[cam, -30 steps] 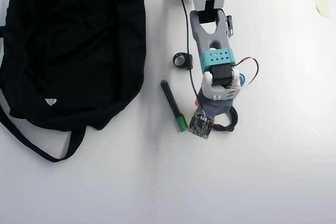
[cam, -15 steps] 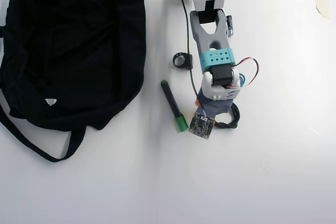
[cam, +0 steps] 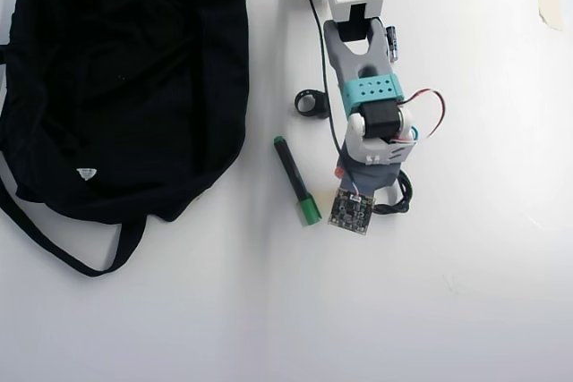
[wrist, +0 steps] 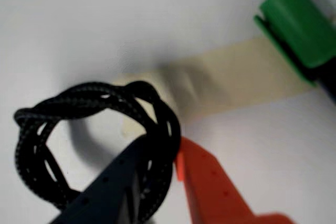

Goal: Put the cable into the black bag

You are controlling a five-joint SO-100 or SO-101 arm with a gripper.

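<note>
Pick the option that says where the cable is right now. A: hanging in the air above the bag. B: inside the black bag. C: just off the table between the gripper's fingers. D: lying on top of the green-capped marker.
C: in the wrist view the cable hangs coiled just off the table, its near strands between the gripper's dark and orange fingers.

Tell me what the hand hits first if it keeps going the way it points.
The table: the hand already holds the coil, its dark finger over the strands and its orange finger beside them. Past the cable lies only the table. Depth is unclear.
</note>
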